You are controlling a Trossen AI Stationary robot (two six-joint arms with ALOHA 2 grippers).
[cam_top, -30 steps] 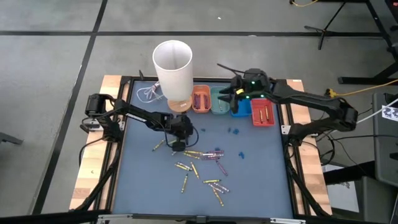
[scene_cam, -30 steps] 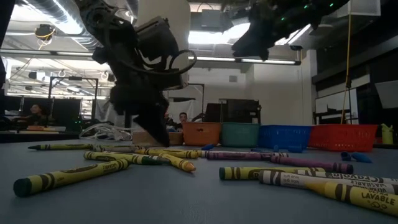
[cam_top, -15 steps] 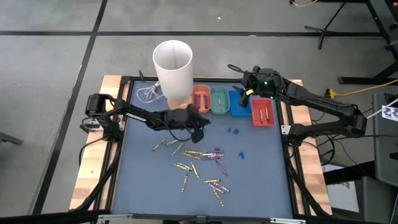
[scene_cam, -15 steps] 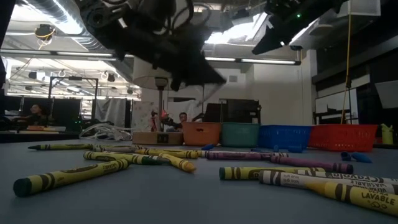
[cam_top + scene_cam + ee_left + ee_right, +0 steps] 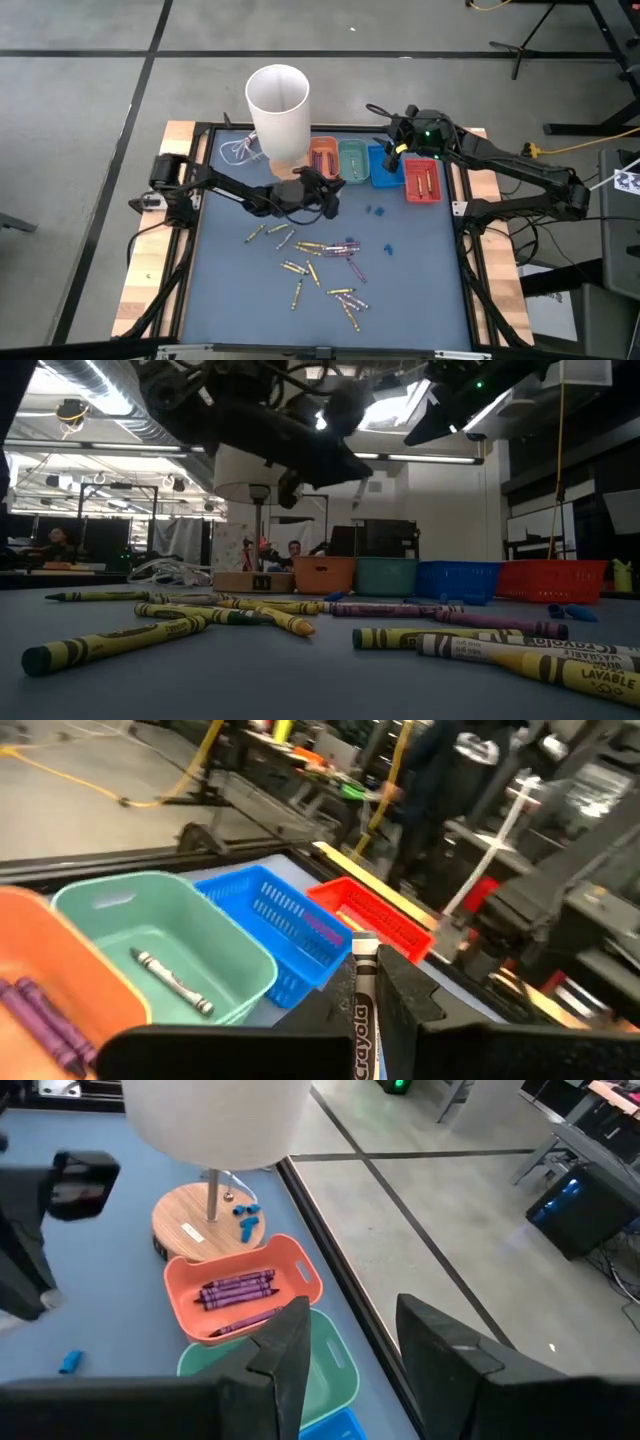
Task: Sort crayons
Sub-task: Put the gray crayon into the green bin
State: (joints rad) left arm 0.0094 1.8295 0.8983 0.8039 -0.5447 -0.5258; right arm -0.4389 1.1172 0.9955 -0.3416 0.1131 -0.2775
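Observation:
Several crayons (image 5: 320,265) lie scattered on the blue mat, also seen in the low view (image 5: 250,610). My left gripper (image 5: 328,196) is raised beside the trays, shut on a pale crayon (image 5: 362,1005). Four small trays stand in a row at the far side: orange (image 5: 322,160) with purple crayons (image 5: 238,1292), teal (image 5: 170,935) with one pale crayon (image 5: 172,982), blue (image 5: 385,168), and red (image 5: 422,181). My right gripper (image 5: 393,150) hovers open and empty over the trays (image 5: 350,1350). My left gripper pinches the pale crayon between its two fingers (image 5: 405,998). The crayon lies along the fingers, its tip (image 5: 364,950) sticking out past them toward the trays. It is lifted clear of the mat. The gripper body hides the crayon's rear part.
A lamp with a white shade (image 5: 278,100) and a round wooden base (image 5: 288,168) stands just left of the orange tray. Small blue bits (image 5: 375,210) lie on the mat near the trays. A cable coil (image 5: 238,150) lies at the far left.
My left gripper has risen from the crayon pile with the pale crayon, tipped from pointing down to near level, and gone toward the trays at the far side. My right gripper has shifted a little toward the table's right edge, then kept still.

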